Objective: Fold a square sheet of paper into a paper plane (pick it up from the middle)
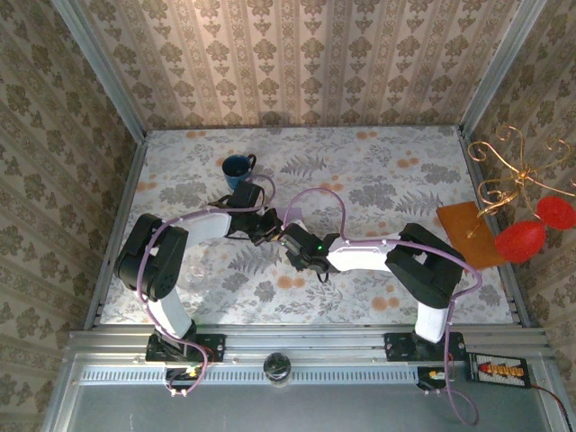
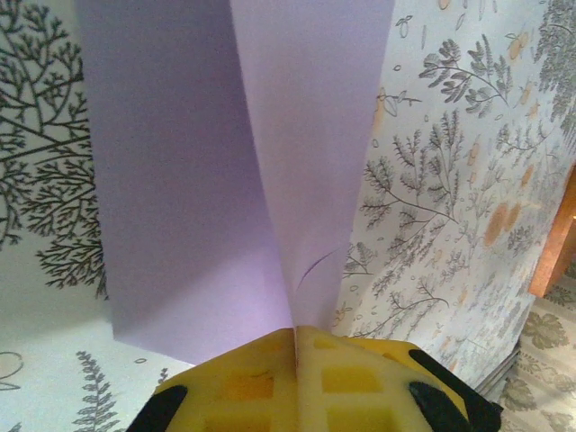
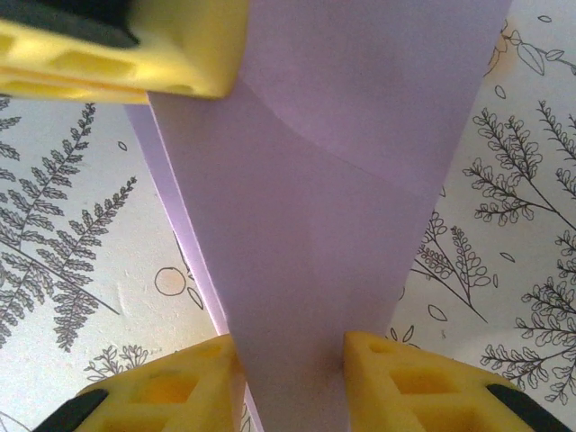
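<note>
Floral table (image 1: 378, 189): left hand grips lilac paper (image 2: 270, 180), right hand part open around it; overhead view adds blue mug (image 1: 238, 166).

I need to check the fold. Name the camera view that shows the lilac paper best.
Left wrist view: the lilac paper spreads wide, its centre crease running down into the shut left hand. The right wrist view shows a folded strip between the right hand's fingers. From the top view, the arms hide nearly all of it.

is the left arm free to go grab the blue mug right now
Probably not: the left gripper is shut on the lilac paper, which the right gripper surrounds but doesn't yet hold. The blue mug stands unobstructed just beyond.
</note>
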### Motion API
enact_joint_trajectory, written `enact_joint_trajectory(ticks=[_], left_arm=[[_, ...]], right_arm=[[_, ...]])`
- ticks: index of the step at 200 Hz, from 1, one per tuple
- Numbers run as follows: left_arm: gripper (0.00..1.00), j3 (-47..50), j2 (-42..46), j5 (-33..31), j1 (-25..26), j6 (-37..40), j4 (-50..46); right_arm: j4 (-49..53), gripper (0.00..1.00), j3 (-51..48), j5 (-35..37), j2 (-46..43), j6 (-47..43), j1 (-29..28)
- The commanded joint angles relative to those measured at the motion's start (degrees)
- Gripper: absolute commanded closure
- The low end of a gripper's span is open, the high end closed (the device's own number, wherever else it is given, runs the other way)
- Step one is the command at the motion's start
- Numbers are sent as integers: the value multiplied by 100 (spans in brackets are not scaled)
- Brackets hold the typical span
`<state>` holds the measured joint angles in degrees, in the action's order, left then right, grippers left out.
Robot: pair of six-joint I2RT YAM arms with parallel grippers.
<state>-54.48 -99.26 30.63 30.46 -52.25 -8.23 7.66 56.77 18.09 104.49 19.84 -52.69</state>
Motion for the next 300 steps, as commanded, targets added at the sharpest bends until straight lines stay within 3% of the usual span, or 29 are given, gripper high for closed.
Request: enact_joint_trajectory(ticks=[1, 236, 300], left_arm=[[95, -143, -32, 135, 22, -75, -157], [94, -85, -33, 115, -13, -57, -223], [74, 44, 469, 65, -400, -35, -293]], right_arm=[[-78, 67, -87, 283, 140, -85, -37], [-125, 75, -15, 345, 89, 59, -41], [-339, 79, -268, 61, 50, -14, -42]])
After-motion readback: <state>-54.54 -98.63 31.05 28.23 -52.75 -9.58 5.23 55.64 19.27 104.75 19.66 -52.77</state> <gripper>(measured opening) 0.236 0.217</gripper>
